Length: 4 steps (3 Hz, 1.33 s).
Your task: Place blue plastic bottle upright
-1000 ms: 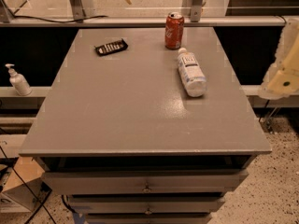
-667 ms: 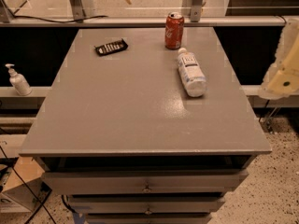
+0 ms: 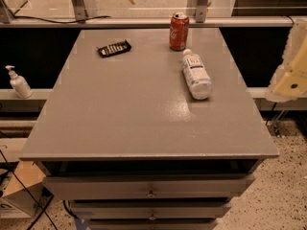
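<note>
The blue plastic bottle (image 3: 195, 74) lies on its side on the grey table (image 3: 134, 114), right of the middle, with its white cap pointing to the far edge. Its white label faces up. A red soda can (image 3: 179, 31) stands upright just beyond the cap. My gripper (image 3: 290, 71) shows as a pale cream shape at the right edge of the view, off the table's right side and well apart from the bottle, holding nothing that I can see.
A black remote-like object (image 3: 114, 48) lies at the table's far left. A small white pump-top dispenser (image 3: 18, 82) stands on a ledge to the left, off the table. Drawers (image 3: 151, 188) sit below the front edge. A rail (image 3: 144, 21) runs behind the table.
</note>
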Tool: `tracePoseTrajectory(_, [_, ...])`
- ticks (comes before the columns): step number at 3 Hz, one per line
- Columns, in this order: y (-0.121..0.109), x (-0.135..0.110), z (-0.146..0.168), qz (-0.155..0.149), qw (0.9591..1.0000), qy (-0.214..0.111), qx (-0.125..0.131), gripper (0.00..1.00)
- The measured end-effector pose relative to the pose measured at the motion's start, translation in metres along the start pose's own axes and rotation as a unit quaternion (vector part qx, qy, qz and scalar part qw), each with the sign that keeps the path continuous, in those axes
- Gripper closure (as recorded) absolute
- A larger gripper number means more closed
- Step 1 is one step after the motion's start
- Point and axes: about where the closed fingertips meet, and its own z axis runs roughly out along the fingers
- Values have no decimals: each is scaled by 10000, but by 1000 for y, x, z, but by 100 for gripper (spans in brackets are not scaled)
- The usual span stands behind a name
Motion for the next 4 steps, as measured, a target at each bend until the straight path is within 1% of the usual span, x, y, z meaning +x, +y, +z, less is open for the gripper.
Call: tracePoseTrajectory(4, [0,0,0,2,10000,0,0,0])
